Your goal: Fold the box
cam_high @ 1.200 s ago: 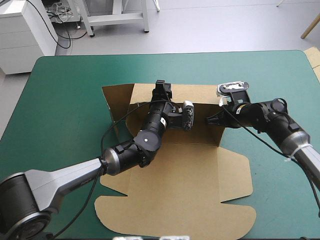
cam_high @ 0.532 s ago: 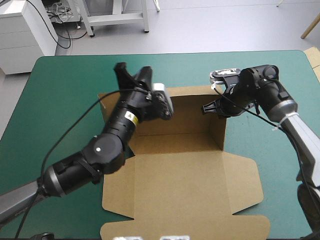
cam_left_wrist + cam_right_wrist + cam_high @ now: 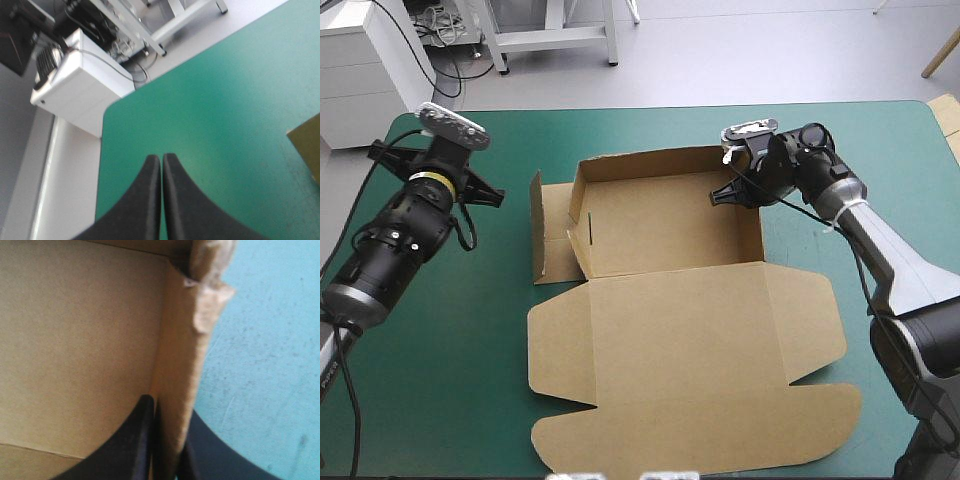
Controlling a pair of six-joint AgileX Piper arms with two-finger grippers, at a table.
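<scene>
The brown box [image 3: 660, 225] lies mid-table as an open tray with its far, left and right walls raised. Its lid [image 3: 690, 350] lies flat toward the near edge, and a side flap [image 3: 548, 230] hangs out on the left. My right gripper [image 3: 723, 195] is shut on the box's right wall near the far corner. In the right wrist view my right gripper [image 3: 167, 412] has one black finger [image 3: 140, 435] inside the wall [image 3: 180, 345] and the other outside. My left gripper [image 3: 432, 150] is well left of the box, over bare teal-green cover. In its own view my left gripper [image 3: 161, 159] is shut and holds nothing.
A white cabinet [image 3: 365, 60] stands off the table's far left corner [image 3: 107, 107]. Bare teal-green cover [image 3: 450, 300] stretches left of the box. A corner of brown board [image 3: 306, 147] shows beside the left gripper. A pale tan edge [image 3: 948, 120] sits at the table's far right.
My left arm has pulled out of the box and swung away to the far left. The right gripper stayed on the right wall while the box shifted slightly toward the far edge.
</scene>
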